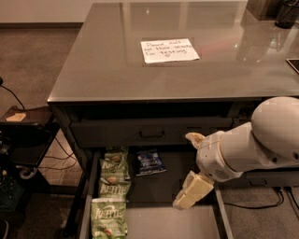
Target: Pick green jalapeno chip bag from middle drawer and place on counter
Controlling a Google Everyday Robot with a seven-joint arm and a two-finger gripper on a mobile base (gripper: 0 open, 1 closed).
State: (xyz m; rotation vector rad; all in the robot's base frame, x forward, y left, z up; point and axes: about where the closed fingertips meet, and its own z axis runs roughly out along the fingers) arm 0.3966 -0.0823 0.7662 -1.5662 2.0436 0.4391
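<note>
The middle drawer (85, 211) stands pulled open below the counter (103, 65). Four green jalapeno chip bags lie in a row along its left side: one at the back (114, 163), two in the middle (113, 188), one at the front (109, 219). A dark blue bag (149, 162) lies at the back centre. My gripper (183, 170) hangs over the drawer's right half, open and empty, its cream fingers (192, 191) spread apart, well right of the green bags.
A white handwritten note (169, 50) lies on the counter. The top drawer front with its pull (152, 133) is shut. A low black stand (23, 122) with cables sits at the left. Dark objects (285, 13) stand at the counter's back right.
</note>
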